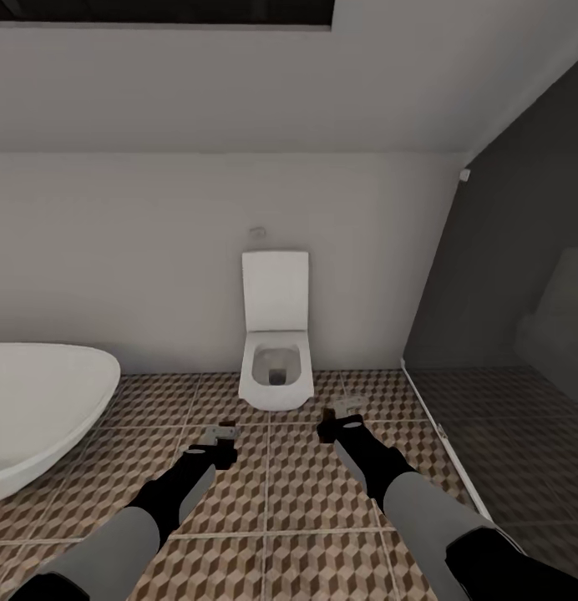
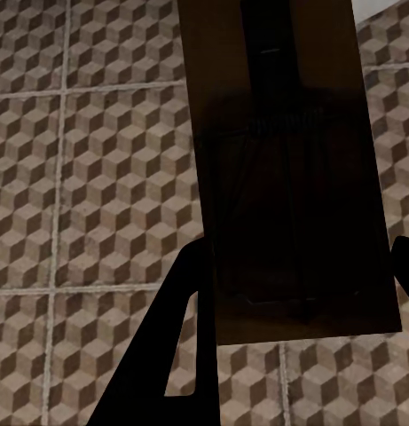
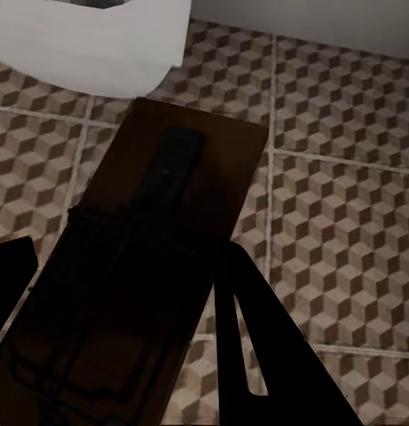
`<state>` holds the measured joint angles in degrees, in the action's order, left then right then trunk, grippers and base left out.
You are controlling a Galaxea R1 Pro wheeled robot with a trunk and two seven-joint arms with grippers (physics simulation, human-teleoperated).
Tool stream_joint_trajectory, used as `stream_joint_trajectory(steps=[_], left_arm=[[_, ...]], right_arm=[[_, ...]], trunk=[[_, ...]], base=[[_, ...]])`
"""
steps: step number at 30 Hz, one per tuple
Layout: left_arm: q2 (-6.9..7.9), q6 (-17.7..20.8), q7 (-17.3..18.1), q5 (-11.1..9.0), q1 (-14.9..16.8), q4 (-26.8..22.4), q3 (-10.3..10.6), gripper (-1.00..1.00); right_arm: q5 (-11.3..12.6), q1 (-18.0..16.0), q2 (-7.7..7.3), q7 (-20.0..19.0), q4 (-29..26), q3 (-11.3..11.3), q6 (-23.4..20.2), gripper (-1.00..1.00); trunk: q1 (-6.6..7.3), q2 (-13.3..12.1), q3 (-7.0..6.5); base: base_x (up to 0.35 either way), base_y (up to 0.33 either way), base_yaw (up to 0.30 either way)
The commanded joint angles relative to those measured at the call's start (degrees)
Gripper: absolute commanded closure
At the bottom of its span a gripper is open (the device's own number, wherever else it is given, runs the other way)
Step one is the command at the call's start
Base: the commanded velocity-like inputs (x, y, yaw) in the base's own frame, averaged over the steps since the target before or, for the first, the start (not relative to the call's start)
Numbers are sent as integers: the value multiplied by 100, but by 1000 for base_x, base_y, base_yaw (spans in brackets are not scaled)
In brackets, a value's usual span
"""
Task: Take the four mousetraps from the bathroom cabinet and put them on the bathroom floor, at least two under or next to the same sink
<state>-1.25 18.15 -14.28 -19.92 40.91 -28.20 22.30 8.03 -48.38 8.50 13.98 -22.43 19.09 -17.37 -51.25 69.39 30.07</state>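
Now a mousetrap [image 2: 288, 177] clamped in left gripper [image 2: 297, 293], another [image 3: 142, 266] in right gripper [image 3: 124, 302].

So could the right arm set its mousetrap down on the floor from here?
Probably yes. The right gripper is shut on a mousetrap and hangs over bare floor tiles just in front of the toilet. Nothing lies beneath it, so the way down looks free.

No text, label, brand, number or sign can be read anywhere.
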Motion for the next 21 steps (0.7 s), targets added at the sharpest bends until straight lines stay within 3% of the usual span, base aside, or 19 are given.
stream_joint_trajectory(steps=[1,21], left_arm=[[4,22,-57,-56,4,-10,46,100],[2,29,-57,-56,4,-12,54,100]], right_arm=[[61,-5,5,46,52,50,-29,100],[67,-5,77,61,211,51,-95,100]], trunk=[[-23,45,24],[-462,848,383]], base=[[0,0,0],[0,0,0]])
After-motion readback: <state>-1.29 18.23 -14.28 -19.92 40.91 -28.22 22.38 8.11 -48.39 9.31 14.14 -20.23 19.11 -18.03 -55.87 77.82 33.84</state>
